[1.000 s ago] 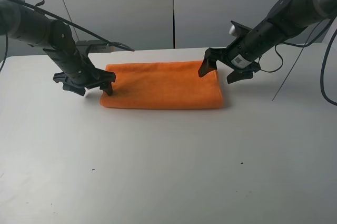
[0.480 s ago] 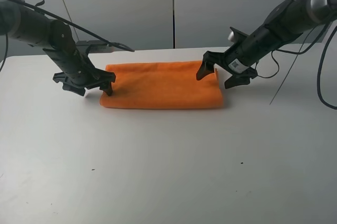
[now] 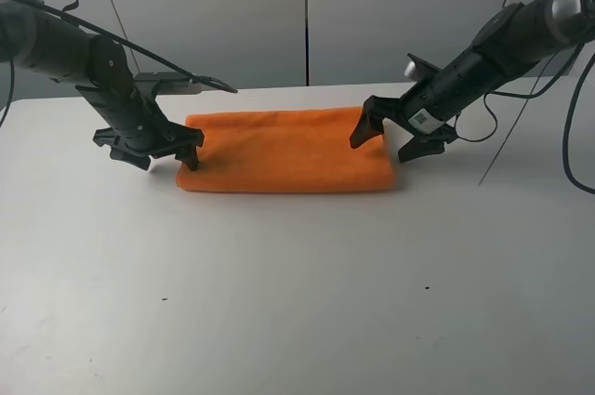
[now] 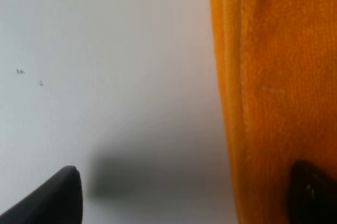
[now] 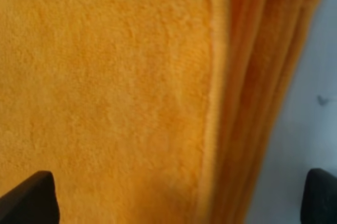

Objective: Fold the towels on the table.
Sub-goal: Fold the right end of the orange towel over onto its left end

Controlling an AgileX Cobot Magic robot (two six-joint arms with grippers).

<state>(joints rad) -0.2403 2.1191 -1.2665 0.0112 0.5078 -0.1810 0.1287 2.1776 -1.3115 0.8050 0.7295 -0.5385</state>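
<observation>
1. The orange towel lies folded lengthwise, flat on the white surface.
2. The left end effector and right end effector, both wide open and empty, straddle its short ends, probably ready to pinch the layers.

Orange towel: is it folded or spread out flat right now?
Folded. The towel lies as a thick, narrow rectangle on the table, and the right wrist view shows several stacked layers along its edge.
</observation>
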